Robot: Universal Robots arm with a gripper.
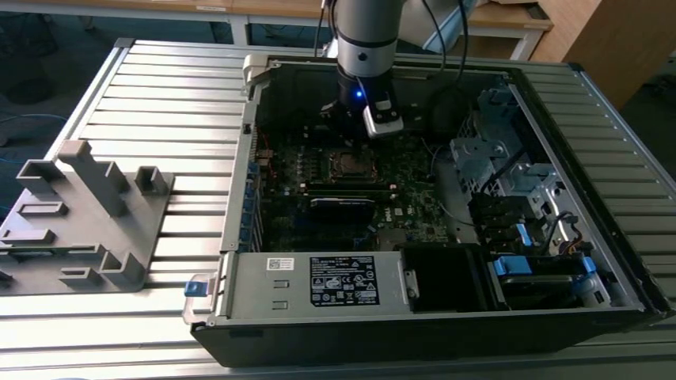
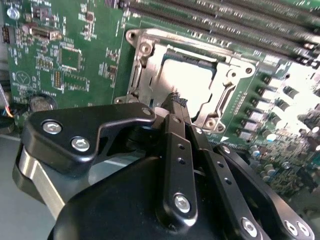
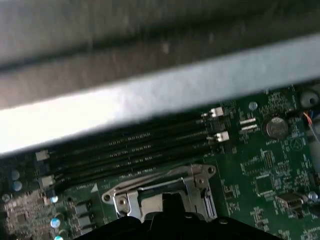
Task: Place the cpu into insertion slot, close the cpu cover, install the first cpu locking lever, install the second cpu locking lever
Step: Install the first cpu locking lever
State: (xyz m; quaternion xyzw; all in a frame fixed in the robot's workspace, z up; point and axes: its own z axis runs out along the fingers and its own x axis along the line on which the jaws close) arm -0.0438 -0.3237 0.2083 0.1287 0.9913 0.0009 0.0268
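Observation:
The cpu (image 2: 184, 84) lies in the insertion slot (image 1: 347, 162), its bright silver top showing through the window of the cpu cover (image 2: 141, 67), which lies down flat around it. In the second wrist view my gripper (image 2: 175, 102) hangs just over the socket's near edge. Its black fingers (image 2: 172, 145) meet at the tips, with nothing visible between them. In the exterior view the gripper (image 1: 351, 136) stands just behind the socket inside the open computer case. In the first wrist view the cover's silver frame (image 3: 197, 180) shows above the gripper's dark body. I cannot make out the locking levers.
Long black memory slots (image 3: 135, 150) run beside the socket, with the case wall (image 3: 150, 95) behind them. A coin battery (image 2: 41, 102) sits on the board. The power supply (image 1: 317, 281) and drive bays (image 1: 528, 261) fill the case's front. A grey fixture (image 1: 85, 214) stands on the table at the exterior view's left.

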